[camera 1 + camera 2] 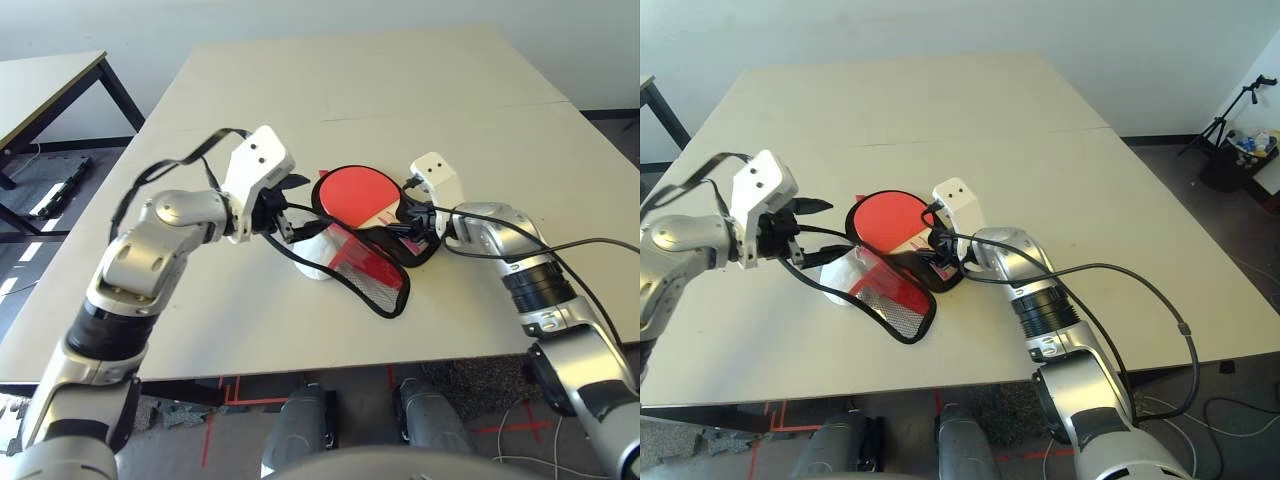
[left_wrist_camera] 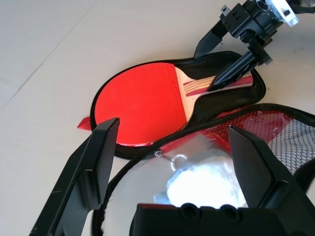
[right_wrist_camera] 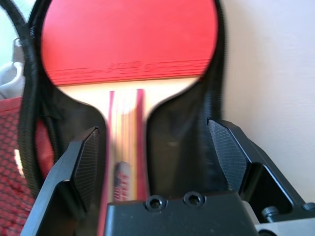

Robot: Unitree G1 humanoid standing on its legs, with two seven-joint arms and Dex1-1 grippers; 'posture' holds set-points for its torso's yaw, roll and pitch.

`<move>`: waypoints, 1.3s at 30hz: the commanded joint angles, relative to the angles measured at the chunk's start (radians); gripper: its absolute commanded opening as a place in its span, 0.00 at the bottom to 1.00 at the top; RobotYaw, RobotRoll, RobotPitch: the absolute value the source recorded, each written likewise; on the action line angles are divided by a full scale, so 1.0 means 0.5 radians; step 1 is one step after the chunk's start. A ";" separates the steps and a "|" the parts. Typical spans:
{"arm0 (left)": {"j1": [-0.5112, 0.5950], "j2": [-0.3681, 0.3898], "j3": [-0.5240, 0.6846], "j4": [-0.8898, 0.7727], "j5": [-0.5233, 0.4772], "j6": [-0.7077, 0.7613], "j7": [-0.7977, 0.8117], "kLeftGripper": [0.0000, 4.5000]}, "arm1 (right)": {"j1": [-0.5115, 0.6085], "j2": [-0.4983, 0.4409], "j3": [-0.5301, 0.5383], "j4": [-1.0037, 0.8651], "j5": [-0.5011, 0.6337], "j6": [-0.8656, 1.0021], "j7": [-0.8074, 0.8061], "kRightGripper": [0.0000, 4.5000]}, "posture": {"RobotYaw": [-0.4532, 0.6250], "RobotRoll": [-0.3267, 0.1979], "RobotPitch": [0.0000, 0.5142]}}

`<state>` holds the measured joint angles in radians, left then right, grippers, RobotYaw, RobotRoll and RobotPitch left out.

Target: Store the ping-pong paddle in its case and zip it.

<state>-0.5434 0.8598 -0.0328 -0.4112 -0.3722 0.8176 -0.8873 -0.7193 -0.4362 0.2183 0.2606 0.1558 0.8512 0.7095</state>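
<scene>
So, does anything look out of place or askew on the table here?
Only the case: its red mesh flap is thrown open toward the robot, draped over a white lumpy bag. The paddle lies neatly in the black half.

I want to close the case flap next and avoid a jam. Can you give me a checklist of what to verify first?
1. Ping-pong paddle lying inside the open case: ok, red face up on the black lower half.
2. Handle within the case's narrow end: ok.
3. Right end effector released: ok, fingers open either side of the handle.
4. Left end effector free: ok, open and holding nothing.
5. Case flap ready to fold: not ok, it lies spread open beside the paddle over a white lumpy bag.
6. Zip pull located: ok, small metal ring at the flap's rim.
</scene>
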 commanded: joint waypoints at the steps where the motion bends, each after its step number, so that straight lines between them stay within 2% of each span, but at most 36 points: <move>1: 0.041 0.164 0.119 -0.044 -0.066 0.082 -0.073 1.00 | -0.019 -0.101 -0.045 0.052 0.021 -0.115 0.136 0.99 | 0.49 0.62 0.09; 3: 0.075 0.225 0.176 -0.025 -0.071 0.076 -0.068 1.00 | -0.021 -0.155 -0.059 0.096 0.014 -0.180 0.186 0.99 | 0.50 0.62 0.09; 6: 0.284 0.399 0.310 0.053 -0.008 0.006 -0.105 1.00 | -0.025 -0.210 -0.129 0.191 0.014 -0.280 0.210 0.99 | 0.51 0.62 0.10; 10: 0.459 0.496 0.379 0.108 0.009 -0.022 -0.104 1.00 | -0.039 -0.176 -0.232 0.274 0.040 -0.356 0.180 0.99 | 0.52 0.62 0.10; 12: 0.617 0.584 0.371 0.143 0.068 -0.043 -0.132 1.00 | -0.036 -0.144 -0.317 0.304 0.070 -0.416 0.155 0.99 | 0.52 0.62 0.10; 14: 0.690 0.596 0.360 0.144 0.064 -0.055 -0.134 1.00 | -0.039 -0.133 -0.367 0.332 0.088 -0.424 0.135 0.99 | 0.52 0.62 0.10; 18: 0.687 0.506 0.278 0.065 0.004 -0.012 -0.111 1.00 | -0.079 -0.084 -0.520 0.452 0.123 -0.540 0.025 0.99 | 0.51 0.62 0.10; 22: 0.501 0.231 0.011 -0.077 -0.053 0.053 -0.062 1.00 | -0.189 -0.066 -0.720 0.735 0.162 -0.688 -0.147 0.99 | 0.49 0.62 0.10; 25: 0.318 0.072 -0.147 -0.152 -0.114 0.171 -0.059 1.00 | -0.225 -0.092 -0.759 0.874 0.153 -0.779 -0.158 0.99 | 0.48 0.62 0.10; 29: 0.071 -0.217 -0.335 -0.170 -0.179 0.290 0.010 1.00 | -0.234 -0.120 -0.784 0.988 0.161 -0.891 -0.096 0.99 | 0.48 0.62 0.10; 32: -0.116 -0.464 -0.520 0.004 -0.018 0.141 0.108 1.00 | -0.243 -0.144 -0.825 1.042 0.210 -0.896 -0.010 0.99 | 0.47 0.62 0.10; 36: -0.225 -0.744 -0.620 0.281 0.163 -0.095 0.272 1.00 | -0.230 -0.181 -0.815 1.041 0.231 -0.854 0.116 0.99 | 0.46 0.62 0.10; 39: -0.248 -0.836 -0.699 0.415 0.283 -0.228 0.303 1.00 | -0.190 -0.230 -0.781 0.960 0.275 -0.752 0.295 0.99 | 0.45 0.62 0.11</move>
<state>-0.6668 0.4388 -0.3572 -0.2321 -0.2651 0.7329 -0.7389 -0.8294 -0.5396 -0.1838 0.7614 0.2749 0.4433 0.8088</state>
